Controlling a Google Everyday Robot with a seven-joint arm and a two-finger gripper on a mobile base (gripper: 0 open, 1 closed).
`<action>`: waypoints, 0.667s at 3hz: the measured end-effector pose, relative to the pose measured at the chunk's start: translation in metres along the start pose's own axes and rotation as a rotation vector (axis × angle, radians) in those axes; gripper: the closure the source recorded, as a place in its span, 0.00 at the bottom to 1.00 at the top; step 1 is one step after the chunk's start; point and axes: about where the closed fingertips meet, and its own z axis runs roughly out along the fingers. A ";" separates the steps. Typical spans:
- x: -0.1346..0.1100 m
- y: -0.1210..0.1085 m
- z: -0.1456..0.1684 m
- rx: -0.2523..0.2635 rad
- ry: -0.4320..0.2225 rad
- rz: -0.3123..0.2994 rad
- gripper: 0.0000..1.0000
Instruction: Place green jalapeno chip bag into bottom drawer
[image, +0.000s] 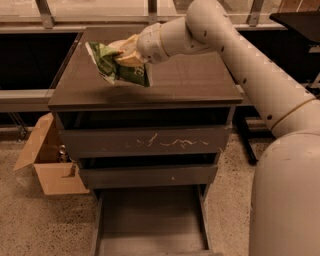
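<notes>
Camera view: end effector (127, 52) gripping green jalapeno chip bag (116, 69) over table (195, 85); clear front edge, then lower into open bottom drawer (150, 222).

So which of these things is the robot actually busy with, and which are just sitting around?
In the job: green chip bag, gripped by the tool above the cabinet top; open bottom drawer.
Just there: cardboard box; scratched drawer front.

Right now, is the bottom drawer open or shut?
Open. The bottom drawer is pulled out, its grey floor showing. The tool grips the chip bag over the cabinet top.
</notes>
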 end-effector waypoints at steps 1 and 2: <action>-0.001 0.000 0.002 -0.003 0.000 -0.001 1.00; -0.010 0.023 -0.008 -0.064 0.014 -0.006 1.00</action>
